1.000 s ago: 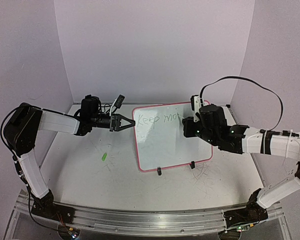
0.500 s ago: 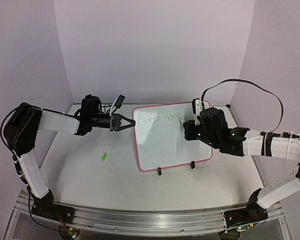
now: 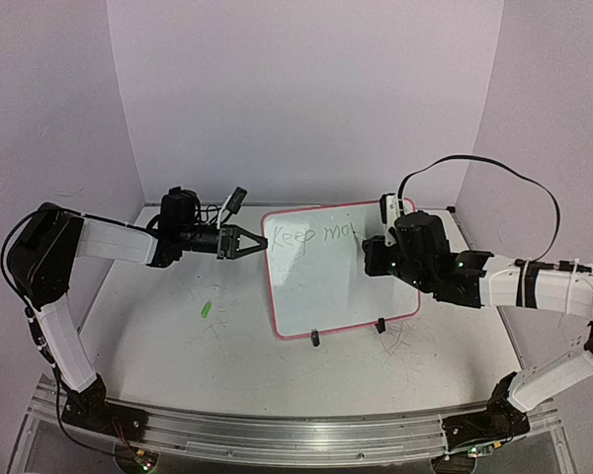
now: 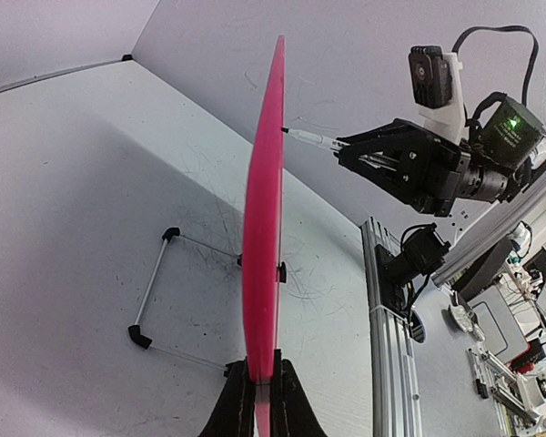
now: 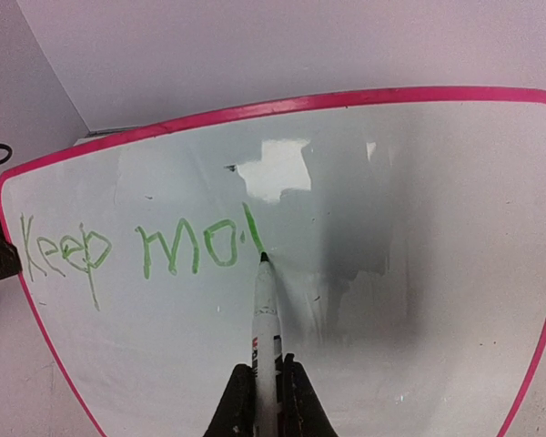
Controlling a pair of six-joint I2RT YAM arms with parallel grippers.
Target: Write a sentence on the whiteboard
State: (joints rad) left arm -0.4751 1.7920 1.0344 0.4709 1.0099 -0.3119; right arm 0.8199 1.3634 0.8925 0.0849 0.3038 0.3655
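The whiteboard [image 3: 321,286] with a pink frame stands tilted on black feet mid-table. Green script on it reads "Keep mo" plus one slanted stroke [image 5: 146,248]. My left gripper [image 3: 249,242] is shut on the board's left edge [image 4: 262,273], seen edge-on in the left wrist view. My right gripper [image 5: 266,387] is shut on a white marker [image 5: 266,319]; its green tip touches the board at the foot of the last stroke. The right arm [image 3: 415,252] covers the board's right part in the top view.
A small green cap [image 3: 206,309] lies on the table left of the board. The board's wire stand [image 4: 155,291] reaches out behind it. Purple walls close the back and sides. A metal rail [image 3: 277,434] runs along the near edge.
The right gripper with the marker drew a short slanted stroke after "mo", ending slightly lower. The left gripper and the board stayed still.
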